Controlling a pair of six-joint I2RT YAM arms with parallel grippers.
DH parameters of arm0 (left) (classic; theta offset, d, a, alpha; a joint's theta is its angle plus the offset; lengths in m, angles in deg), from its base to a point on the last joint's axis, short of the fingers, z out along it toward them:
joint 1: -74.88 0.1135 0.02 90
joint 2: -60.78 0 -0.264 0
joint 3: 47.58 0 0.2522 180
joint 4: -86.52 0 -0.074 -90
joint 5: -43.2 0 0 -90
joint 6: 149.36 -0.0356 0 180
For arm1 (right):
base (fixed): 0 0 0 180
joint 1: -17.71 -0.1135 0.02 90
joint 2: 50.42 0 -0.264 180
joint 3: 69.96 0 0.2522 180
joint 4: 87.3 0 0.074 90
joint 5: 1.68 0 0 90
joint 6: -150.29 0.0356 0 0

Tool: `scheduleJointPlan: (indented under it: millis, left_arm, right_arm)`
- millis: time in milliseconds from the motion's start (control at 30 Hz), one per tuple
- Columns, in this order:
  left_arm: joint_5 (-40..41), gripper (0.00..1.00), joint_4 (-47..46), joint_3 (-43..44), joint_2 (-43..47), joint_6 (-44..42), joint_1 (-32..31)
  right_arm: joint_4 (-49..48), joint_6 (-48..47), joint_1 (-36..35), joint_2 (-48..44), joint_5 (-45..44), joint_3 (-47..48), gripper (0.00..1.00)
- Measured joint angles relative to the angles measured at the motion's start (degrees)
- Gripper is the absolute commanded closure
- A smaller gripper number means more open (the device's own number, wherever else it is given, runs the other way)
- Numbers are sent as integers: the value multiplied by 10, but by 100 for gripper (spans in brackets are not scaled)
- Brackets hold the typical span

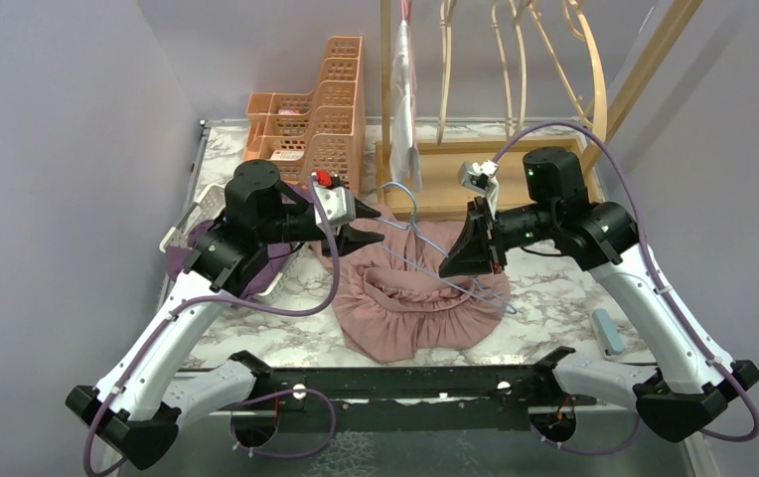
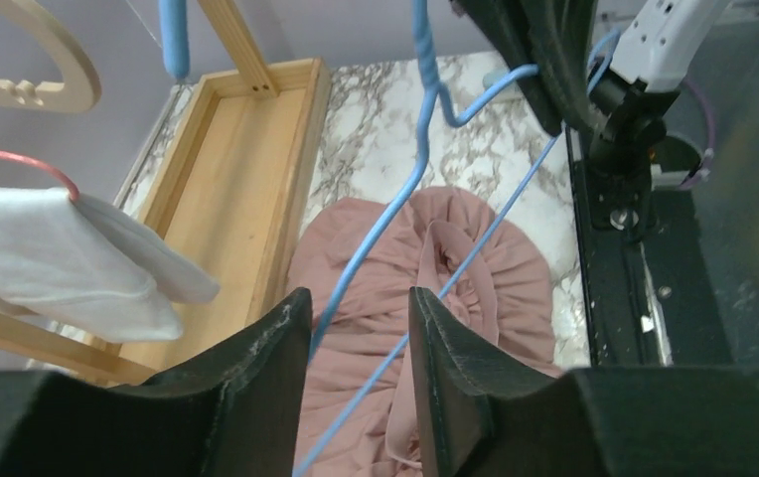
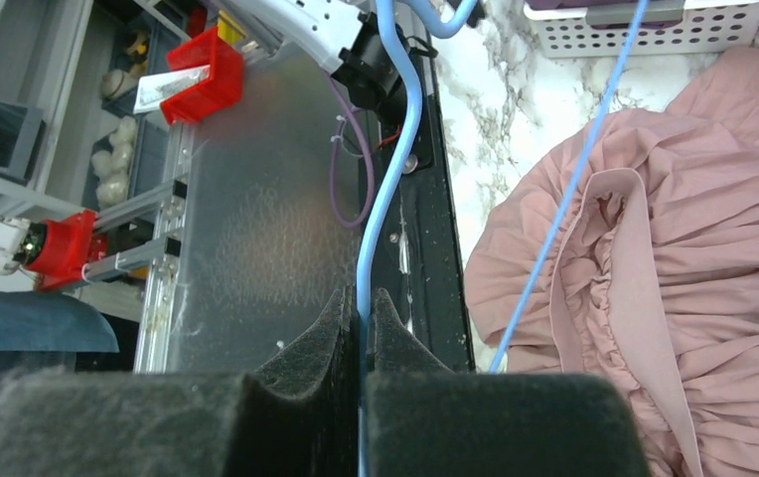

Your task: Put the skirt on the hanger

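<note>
Pinching blue hanger (image 3: 396, 149) in right gripper (image 3: 361, 304); straddling its wire with half-open left gripper (image 2: 360, 303), nothing clamped. Slanting upper-left to lower-right over pink skirt (image 1: 405, 310) heaped at frame centre.

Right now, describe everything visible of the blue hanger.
The hanger is thin light-blue wire, seemingly plastic-coated, with a curved hook and a bent neck above sloping shoulders. It is held up off the table, tilted, above the pink skirt, which lies bunched below and isn't on it. The right gripper is shut on one wire. The left gripper straddles another wire with its jaws apart; whether they touch it can't be told.
</note>
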Motion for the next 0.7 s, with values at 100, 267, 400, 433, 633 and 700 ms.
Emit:
scheduleJointPlan:
  millis: [100,267,400,433,633,700]
  left_arm:
    - [-3,73,25,0,-6,-20,0]
    - [-13,87,46,0,-10,-38,1]
    - [-30,100,58,0,-16,-49,1]
    - [-34,100,60,0,-16,-54,1]
    - [-31,100,64,0,-17,-59,2]
    - [-24,100,64,-1,-17,-63,2]
  right_arm:
    - [12,-6,-4,0,0,5,99]
    - [25,-11,-8,0,1,8,99]
    - [32,-10,-9,1,-3,15,80]
    - [34,-9,-7,2,-6,18,66]
    - [3,5,-13,3,-45,32,39]
    - [-27,21,-13,4,-75,34,39]
